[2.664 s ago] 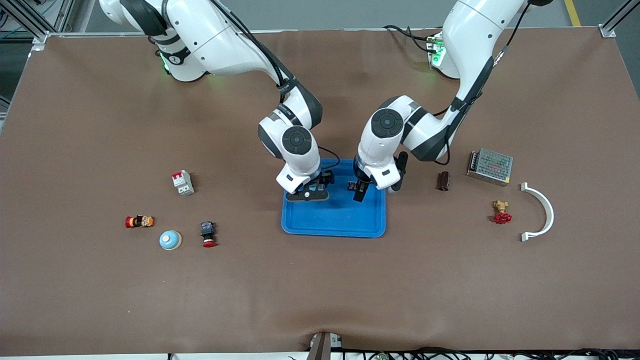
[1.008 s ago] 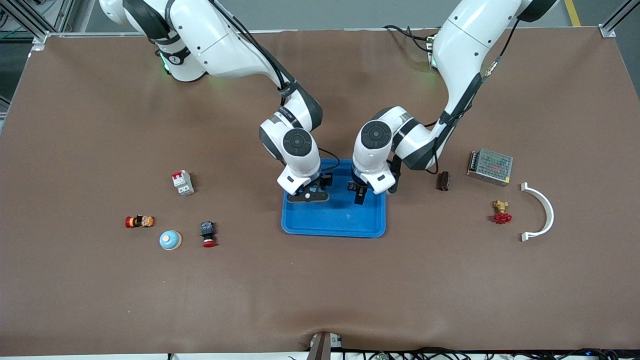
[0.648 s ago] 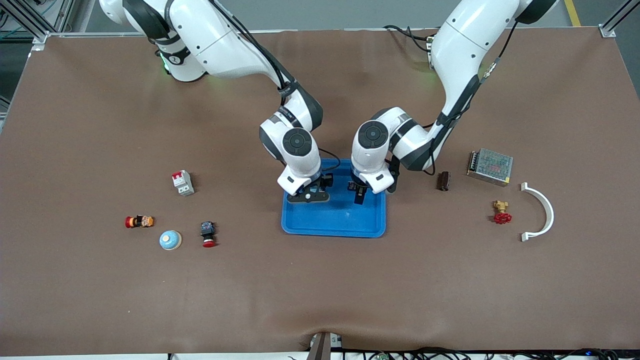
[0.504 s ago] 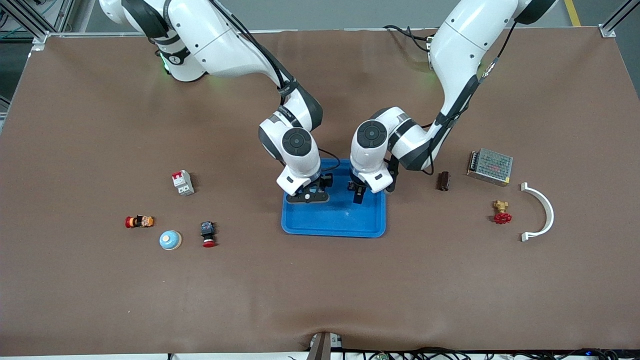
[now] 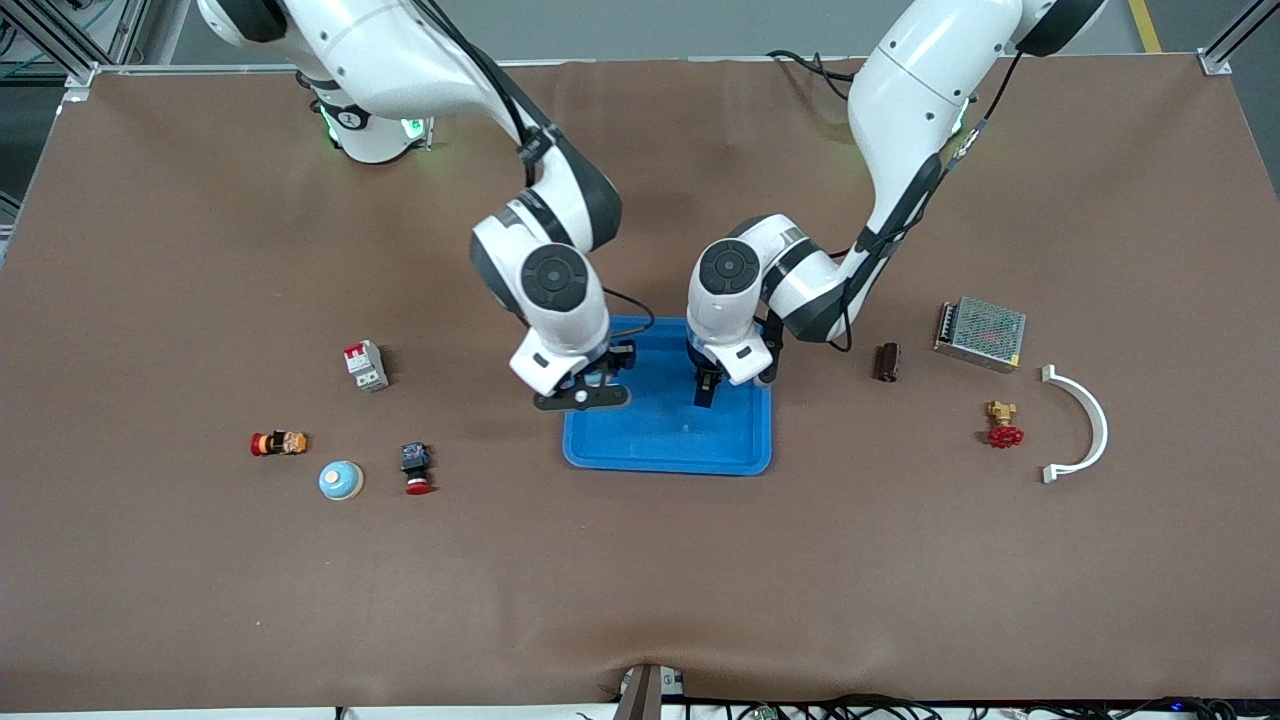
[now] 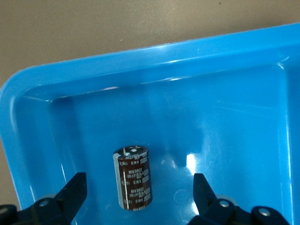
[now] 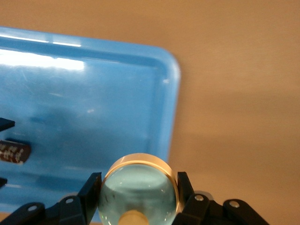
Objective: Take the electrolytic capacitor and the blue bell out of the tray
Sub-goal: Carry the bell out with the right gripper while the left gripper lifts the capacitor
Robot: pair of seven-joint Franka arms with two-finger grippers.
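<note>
Gripping bell [image 7: 138,188], right end effector [image 5: 583,392] hangs over blue tray [image 5: 730,450] rim at right arm's end. Left end effector [image 6: 139,199] spread wide over tray; capacitor [image 6: 134,178] between fingers, untouched, apparently lying on tray floor.
</note>
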